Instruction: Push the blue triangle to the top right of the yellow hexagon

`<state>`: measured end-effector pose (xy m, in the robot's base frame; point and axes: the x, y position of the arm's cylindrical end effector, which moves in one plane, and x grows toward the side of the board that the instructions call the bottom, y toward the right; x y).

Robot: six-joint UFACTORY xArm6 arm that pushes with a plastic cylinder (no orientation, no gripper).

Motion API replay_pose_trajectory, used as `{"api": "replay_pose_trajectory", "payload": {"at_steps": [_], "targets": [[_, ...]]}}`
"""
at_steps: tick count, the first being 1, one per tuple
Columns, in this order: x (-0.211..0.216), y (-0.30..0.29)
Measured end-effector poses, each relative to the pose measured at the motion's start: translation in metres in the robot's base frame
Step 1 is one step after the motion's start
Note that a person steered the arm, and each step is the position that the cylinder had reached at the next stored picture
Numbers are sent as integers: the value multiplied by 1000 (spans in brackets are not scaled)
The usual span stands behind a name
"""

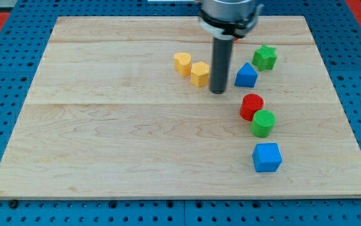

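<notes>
The blue triangle [246, 76] lies on the wooden board right of centre near the view's top. The yellow hexagon [199, 73] lies to its left, with another rounded yellow block [182, 63] just up-left of it. My tip [217, 91] stands between the yellow hexagon and the blue triangle, slightly below both, closer to the hexagon and apart from the triangle.
A green star [265, 57] sits up-right of the blue triangle. A red cylinder [252, 106] and a green cylinder [262, 122] touch below the triangle. A blue cube [267, 157] lies lower right. The board's top edge [136, 19] is near.
</notes>
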<state>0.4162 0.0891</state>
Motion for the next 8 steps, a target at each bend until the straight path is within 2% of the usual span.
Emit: {"api": "replay_pose_trajectory", "payload": {"at_steps": [1,2,3,5,6,7,8], "targets": [[-6,65],[-11,67],[-15,43],[-48,65],[-52,52],[-51,11],[-63,14]]}}
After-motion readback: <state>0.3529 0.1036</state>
